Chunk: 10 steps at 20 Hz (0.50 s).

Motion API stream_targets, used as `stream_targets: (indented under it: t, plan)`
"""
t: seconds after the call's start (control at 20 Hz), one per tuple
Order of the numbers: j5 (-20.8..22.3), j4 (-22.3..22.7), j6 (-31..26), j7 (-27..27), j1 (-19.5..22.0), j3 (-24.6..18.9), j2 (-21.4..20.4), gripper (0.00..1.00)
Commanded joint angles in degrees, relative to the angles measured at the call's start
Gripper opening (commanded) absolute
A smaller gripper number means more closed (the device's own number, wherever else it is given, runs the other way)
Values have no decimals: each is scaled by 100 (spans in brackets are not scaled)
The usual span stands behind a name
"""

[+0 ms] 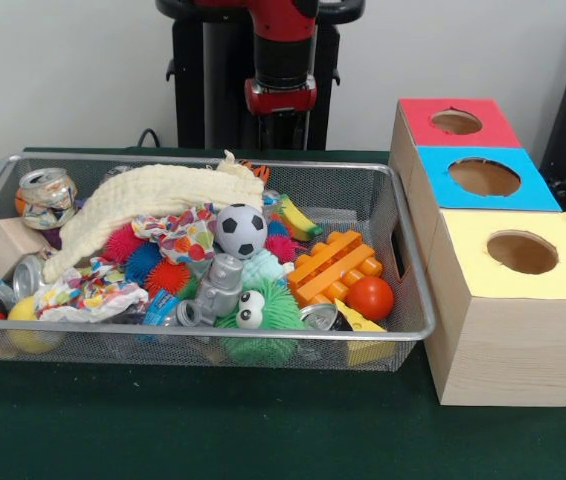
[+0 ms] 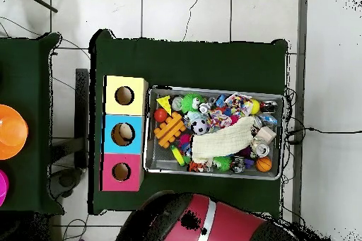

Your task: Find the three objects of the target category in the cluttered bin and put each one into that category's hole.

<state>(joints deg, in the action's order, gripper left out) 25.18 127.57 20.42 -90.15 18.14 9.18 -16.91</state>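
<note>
Worktop: green cloth worktop [image 1: 213, 430]; I see bare cloth in front of the bin.
Bin: the wire bin [image 1: 213, 329] sits low and in front of the arm, heaped full; the task's things are somewhere in this heap, and I cannot tell which three they are.
Nearest layer: a green fuzzy toy with eyes [image 1: 263, 312] is against the front wall, with a yellow wedge [image 1: 358, 322] and a red ball [image 1: 370, 298] beside it towards the boxes. A yellow ball [image 1: 25, 325] sits in the opposite front corner.
Middle layer: a grey robot toy [image 1: 218, 288] leans on the fuzzy toy. An orange brick [image 1: 335, 265] lies tilted just behind the red ball. A soccer ball [image 1: 241, 230] rides on top, touching a patterned cloth [image 1: 178, 235].
In the way: a cream cloth [image 1: 143, 195] drapes across the heap's back half and hides what lies under it.
Far layer: a crushed can [image 1: 46, 195] and a wooden block [image 1: 8, 245] are at the end away from the boxes. A toy banana [image 1: 298, 218] is nearer the arm's foot.
Boxes: three stand in a row touching the bin's end, each with a round hole on top: the yellow box [image 1: 518, 255] nearest me, then the blue box [image 1: 483, 178], then the red box [image 1: 456, 122].
Arm: the red and black arm [image 1: 281, 60] stands upright behind the bin's far rim, drawn back, over nothing in the bin.
Gripper: I cannot make it out in either view, so I cannot tell whether it is released or clenched.
</note>
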Motion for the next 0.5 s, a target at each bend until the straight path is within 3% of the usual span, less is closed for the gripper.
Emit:
stream_targets:
  t: [0.05,0.5]
  plan:
    - [68,-1041,507,-822,123,-370,206,100]
    - [-52,-977,489,-919,-23,-310,120,100]
